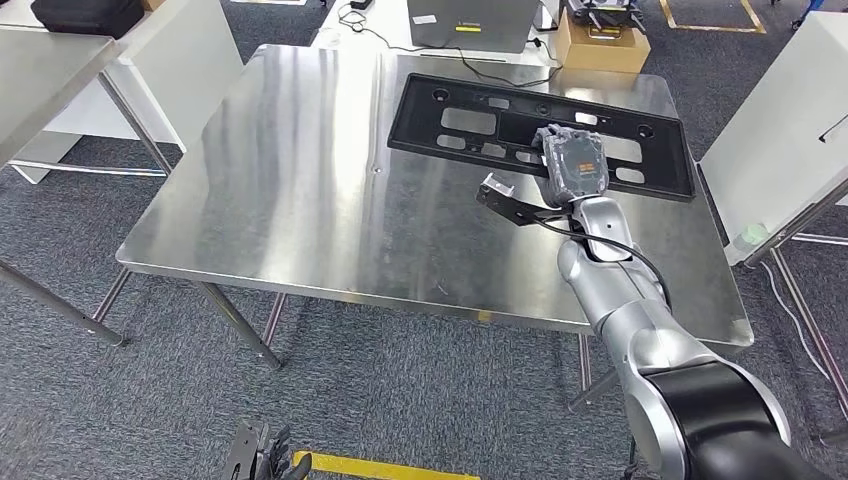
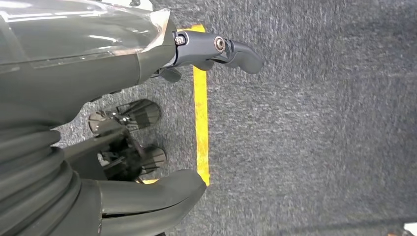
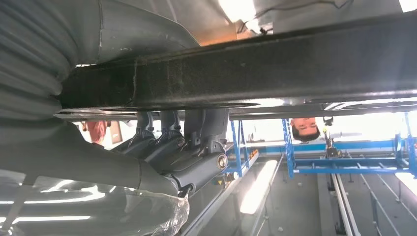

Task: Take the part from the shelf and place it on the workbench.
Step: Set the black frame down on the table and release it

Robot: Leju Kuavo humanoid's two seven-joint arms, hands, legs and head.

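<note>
The part is a long black plastic frame with several cut-outs, held up above the far right of the steel workbench. My right hand sits over the frame's near edge. In the right wrist view its thumb lies on one side of the black bar and its fingers curl round the other side, so it grips the part. My left hand hangs over grey carpet with its fingers apart and holds nothing.
A cardboard box and a grey case stand behind the bench. A white table is close on the right, another table on the left. Yellow tape marks the floor. A person stands farther off.
</note>
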